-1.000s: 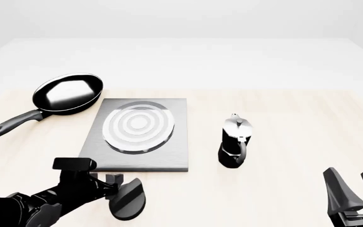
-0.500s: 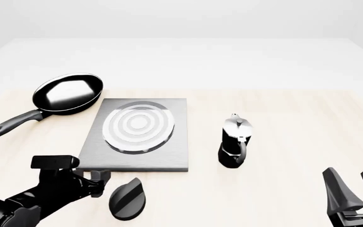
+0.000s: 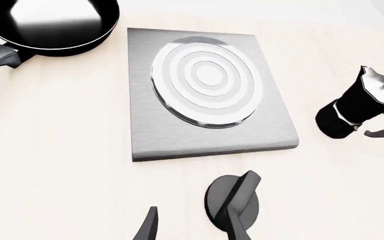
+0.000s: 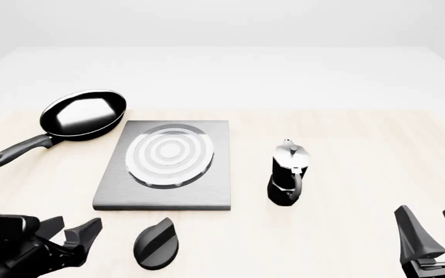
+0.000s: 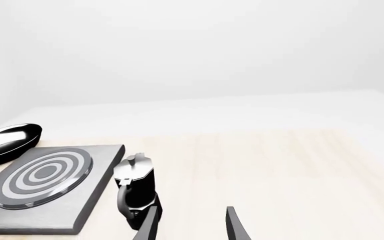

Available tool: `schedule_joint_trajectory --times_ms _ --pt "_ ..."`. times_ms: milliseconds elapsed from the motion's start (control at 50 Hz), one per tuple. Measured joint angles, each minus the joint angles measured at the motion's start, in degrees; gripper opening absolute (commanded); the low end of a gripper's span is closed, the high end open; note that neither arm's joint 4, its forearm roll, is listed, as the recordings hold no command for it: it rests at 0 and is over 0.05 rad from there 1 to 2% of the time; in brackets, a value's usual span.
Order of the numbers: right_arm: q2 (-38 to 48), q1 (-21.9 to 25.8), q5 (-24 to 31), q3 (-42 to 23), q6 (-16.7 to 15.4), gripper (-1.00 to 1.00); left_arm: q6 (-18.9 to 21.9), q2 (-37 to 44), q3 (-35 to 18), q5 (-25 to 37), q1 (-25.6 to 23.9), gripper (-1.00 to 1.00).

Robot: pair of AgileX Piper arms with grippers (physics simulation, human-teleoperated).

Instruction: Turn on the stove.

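Stove [image 4: 166,168] sits centre-left in your front view, its knob [image 4: 156,244] lying on the table just below the plate's lower edge. Your left gripper [image 4: 74,230] is bottom left beside the knob, jaws open, holding nothing. Your right gripper [image 4: 437,229] is bottom right, jaws open.

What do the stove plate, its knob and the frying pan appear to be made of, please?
The stove plate looks like brushed grey metal, with fine streaks and a matte sheen; its burner shows polished silver rings. The knob seems matte black plastic, though that is uncertain. The frying pan looks like glossy black coated metal, with a bright reflection inside.
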Motion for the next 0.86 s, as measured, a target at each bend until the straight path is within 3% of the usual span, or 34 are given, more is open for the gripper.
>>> schedule_joint_trajectory --times_ms 180,340,580,860 --pt "-0.25 -0.09 0.27 0.0 -0.94 1.0 1.14 -17.23 -3.42 14.23 -0.4 1.0" --pt "-0.67 -0.26 0.66 0.0 -1.5 1.0 0.75 -25.48 -7.33 21.42 -0.97 1.0" --pt "-0.44 -0.29 0.55 0.0 -2.16 1.0 0.02 -30.15 -13.24 25.67 -1.13 1.0" --pt "0.31 -0.39 0.09 -0.01 -2.96 1.0 -0.74 -31.65 -16.35 26.63 -0.1 1.0"
